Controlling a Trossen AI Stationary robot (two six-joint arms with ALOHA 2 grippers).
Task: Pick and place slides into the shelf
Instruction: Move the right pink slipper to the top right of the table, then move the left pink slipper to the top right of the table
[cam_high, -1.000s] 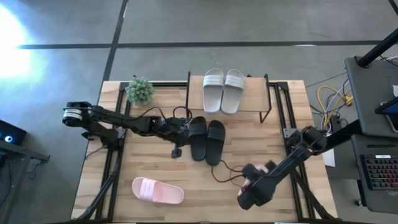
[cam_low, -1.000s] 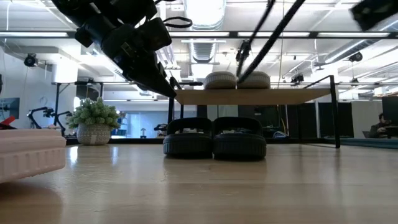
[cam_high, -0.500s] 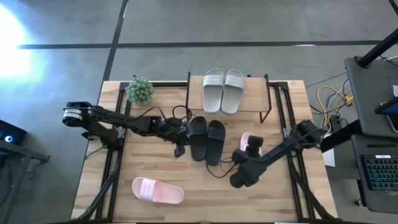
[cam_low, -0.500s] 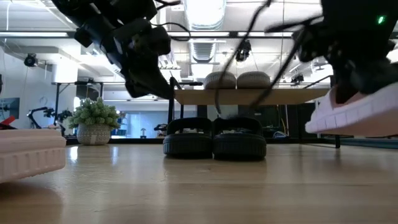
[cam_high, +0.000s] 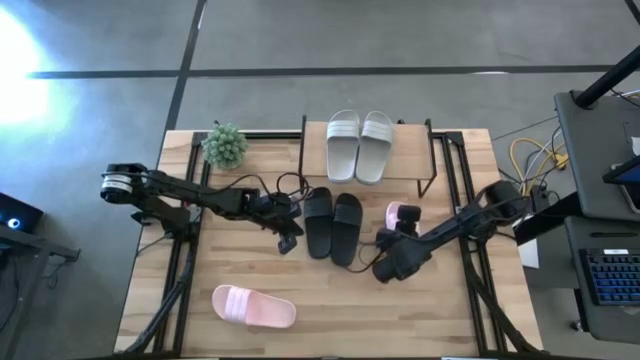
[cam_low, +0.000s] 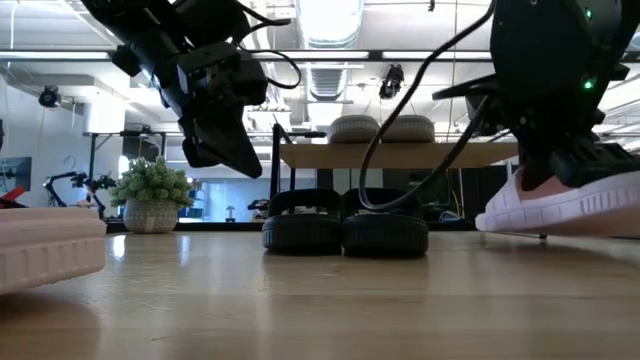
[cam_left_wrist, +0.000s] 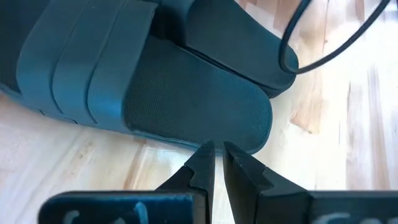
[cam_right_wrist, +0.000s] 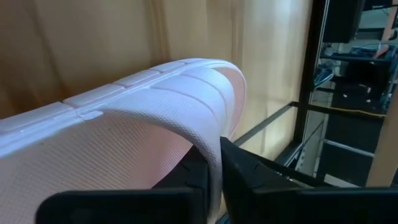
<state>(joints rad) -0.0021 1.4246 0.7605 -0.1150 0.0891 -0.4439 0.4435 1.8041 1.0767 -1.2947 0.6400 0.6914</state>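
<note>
A pale pair of slides (cam_high: 360, 146) lies on top of the shelf (cam_high: 412, 152), at the table's far side. A black pair (cam_high: 333, 225) stands soles down on the table, just in front of the shelf board (cam_low: 460, 155). One pink slide (cam_high: 253, 307) lies near the front left. My right gripper (cam_high: 398, 238) is shut on a second pink slide (cam_low: 560, 205), to the right of the black pair. My left gripper (cam_high: 286, 240) is shut and hovers by the heel (cam_left_wrist: 205, 118) of the left black slide, above the table (cam_low: 225, 150). My right gripper pinches the pink slide's strap at its edge (cam_right_wrist: 211, 140), one finger (cam_right_wrist: 196, 171) under the arch and the other (cam_right_wrist: 245, 168) outside it. It slants down from the table's right. The slide sits tilted, low over the table; whether an end touches, I cannot tell.
A small potted plant (cam_high: 224, 145) stands at the far left corner. A dark cable (cam_high: 352, 272) loops over the table before the black pair. Black frame rails (cam_high: 180, 270) run along both side edges. Bare wood lies at the front middle.
My right gripper has carried the pink slide from the table's front right toward the far edge and the shelf, rolling as it went. The slide now hangs tilted beside the black pair. My left gripper has rolled in place.
</note>
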